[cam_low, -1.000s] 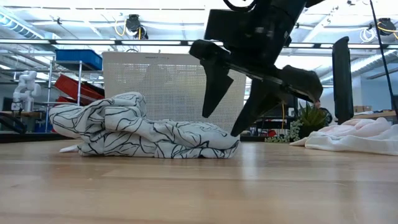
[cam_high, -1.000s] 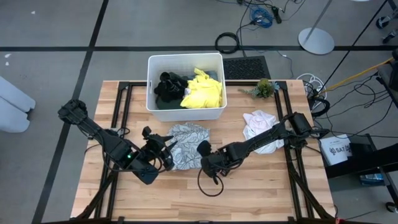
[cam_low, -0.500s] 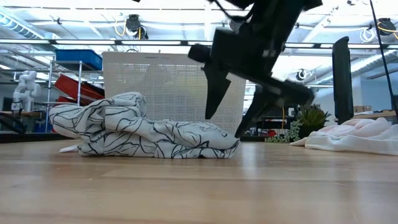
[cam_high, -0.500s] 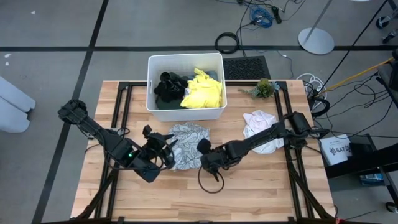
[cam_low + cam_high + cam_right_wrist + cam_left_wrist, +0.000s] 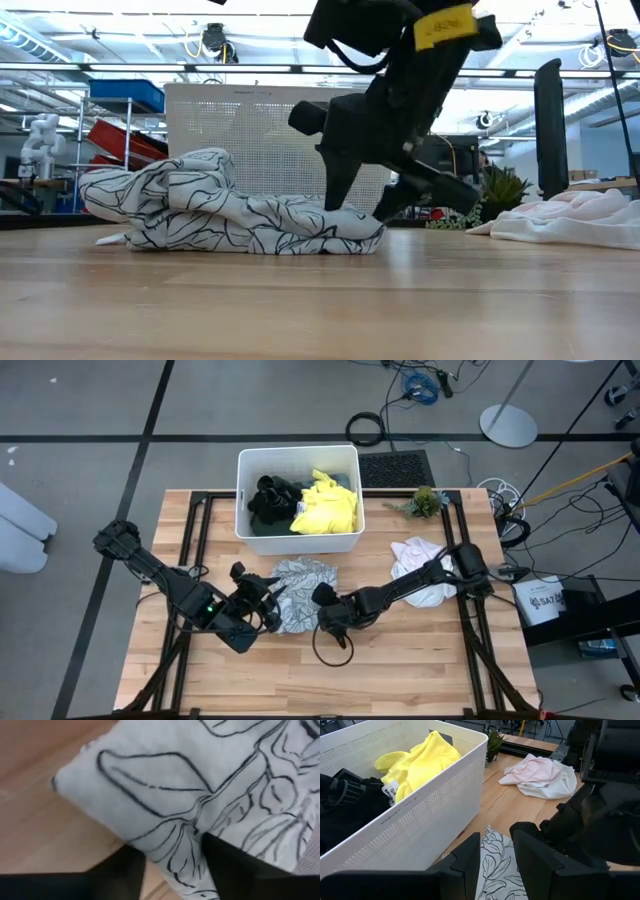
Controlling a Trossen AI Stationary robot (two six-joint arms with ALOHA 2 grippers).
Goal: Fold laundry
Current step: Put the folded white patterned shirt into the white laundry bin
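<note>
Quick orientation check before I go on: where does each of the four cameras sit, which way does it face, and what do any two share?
High view: overhead, straight down; both arms, white bin, patterned garment.
Low view: table height, level across; right pincer at the patterned garment's edge.
Left wrist view: on the left arm, facing the bin; its own fingers show.
Right wrist view: on the right arm, close on the patterned garment; own fingers straddle a fold.
Shared: all four see the patterned garment.

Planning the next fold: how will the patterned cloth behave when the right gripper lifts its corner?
The patterned cloth lies crumpled in soft folds, so it will probably sag and trail. It looks thin, likely light. The right gripper straddles only its edge, so the rest may drag along the table.
</note>
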